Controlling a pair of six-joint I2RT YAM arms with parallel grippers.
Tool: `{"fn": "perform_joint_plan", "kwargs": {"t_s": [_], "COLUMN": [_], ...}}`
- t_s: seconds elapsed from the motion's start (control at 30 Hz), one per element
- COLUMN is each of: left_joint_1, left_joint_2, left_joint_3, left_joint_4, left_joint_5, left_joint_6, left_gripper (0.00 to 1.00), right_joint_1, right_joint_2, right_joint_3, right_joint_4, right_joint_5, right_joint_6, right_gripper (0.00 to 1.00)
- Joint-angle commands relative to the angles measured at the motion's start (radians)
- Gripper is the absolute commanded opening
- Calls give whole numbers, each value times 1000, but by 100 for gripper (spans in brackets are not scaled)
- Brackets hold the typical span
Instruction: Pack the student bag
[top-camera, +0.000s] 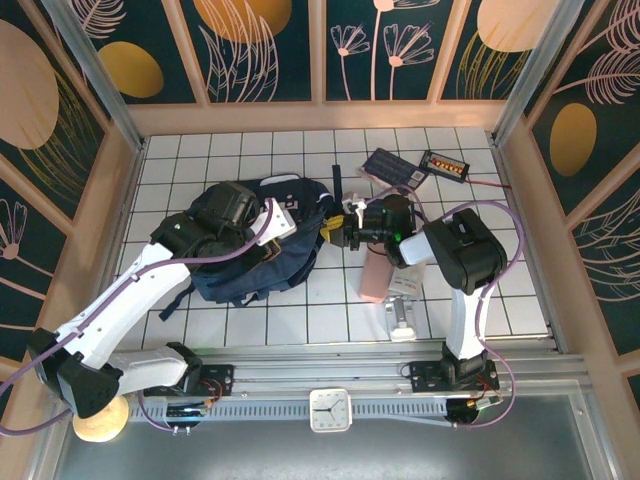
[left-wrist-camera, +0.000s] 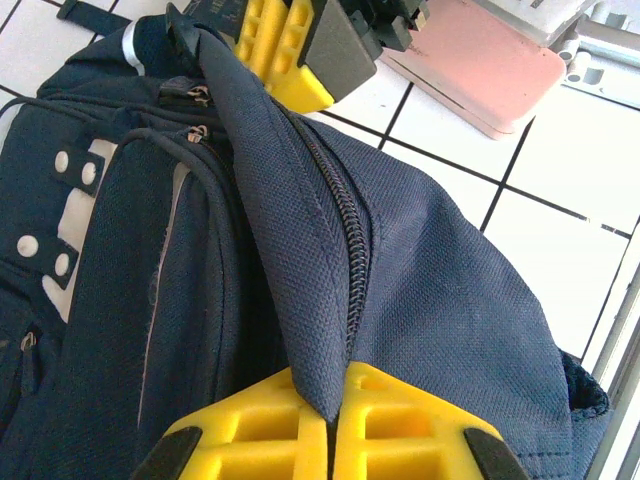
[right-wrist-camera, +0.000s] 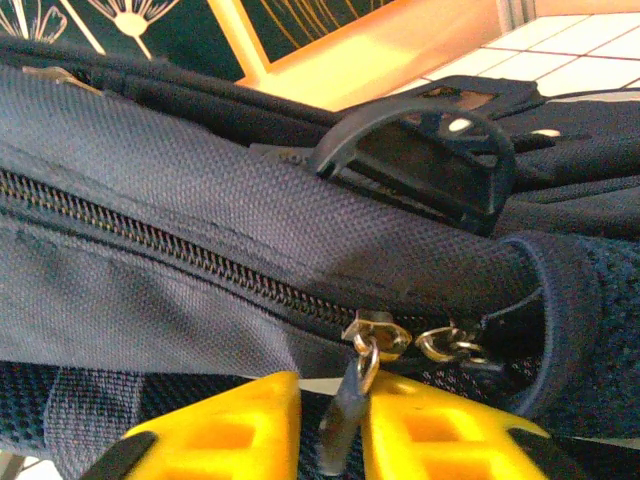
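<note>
The student bag (top-camera: 262, 268), navy blue, lies on the white tiled table left of centre. My left gripper (left-wrist-camera: 335, 405) is shut on a raised fold of the bag's fabric (left-wrist-camera: 315, 300) beside a closed zipper (left-wrist-camera: 352, 250); from above it sits over the bag's top (top-camera: 300, 218). My right gripper (right-wrist-camera: 333, 425) reaches in from the right (top-camera: 330, 232) at the bag's end. Its yellow fingers (right-wrist-camera: 235, 430) stand slightly apart around the dark zipper pull (right-wrist-camera: 343, 410), which hangs from a brass slider (right-wrist-camera: 376, 333). The pull leans on the right finger, with a gap to the left one.
A pink flat case (top-camera: 374, 280) lies right of the bag, with a white-grey object (top-camera: 402, 318) in front of it. A dark calculator (top-camera: 391, 165) and a black device with a red display (top-camera: 446, 163) lie at the back right. Patterned walls surround the table.
</note>
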Motion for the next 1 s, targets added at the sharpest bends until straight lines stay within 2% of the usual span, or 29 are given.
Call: {"fn": "perform_joint_plan", "kwargs": {"t_s": [0.0,0.13,0.3,0.4,0.53,0.6,0.83,0.97], "left_joint_1": [3,4,3,3,3,3,-10,-40], "left_joint_2": [-14,-15,-15,8,58,69,82,97], "left_joint_3": [43,41,38,41,25,9,-50,-76], "left_joint_4": [21,23,22,2,8,38,166,205], "left_joint_5": [4,0,-23,-40,-19,-3,33,-13], "left_joint_6": [-14,-14,-21,-27,-49,-60,-111,-126], "left_gripper": [0,0,0,0,0,0,0,0], "right_joint_1": [6,5,-3,-10,12,32,50,61], "right_joint_2": [11,3,-37,-112,-184,-214,-357,-432], "right_joint_3": [2,1,-10,21,137,173,186,198], "right_joint_4": [48,25,-68,-298,-761,-929,-1238,-1412], "right_joint_5": [7,12,32,52,97,123,181,230], "right_joint_6": [6,-5,-17,-61,-188,-247,-301,-336], "right_gripper": [15,0,0,0,0,0,0,0]}}
